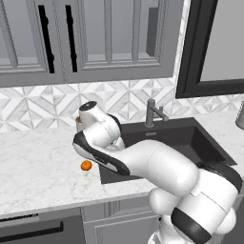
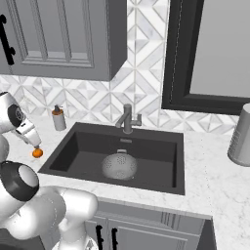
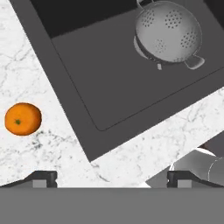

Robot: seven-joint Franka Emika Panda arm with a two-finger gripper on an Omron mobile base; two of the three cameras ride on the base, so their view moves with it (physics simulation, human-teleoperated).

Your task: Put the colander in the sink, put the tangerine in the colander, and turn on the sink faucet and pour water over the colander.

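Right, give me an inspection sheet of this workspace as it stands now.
Surface: white marbled counter around the sink.
Job's things: colander upright on the sink floor; tangerine on the counter left of the sink, outside the colander; sink faucet behind the basin, no water seen.
Clutter: soap dispenser, grey canister.
Gripper: gripper open higher than the tangerine and off to one side of it, holding nothing.
Cables: nothing seen.
Surroundings: grey cabinets, patterned tile backsplash, dark-framed window.
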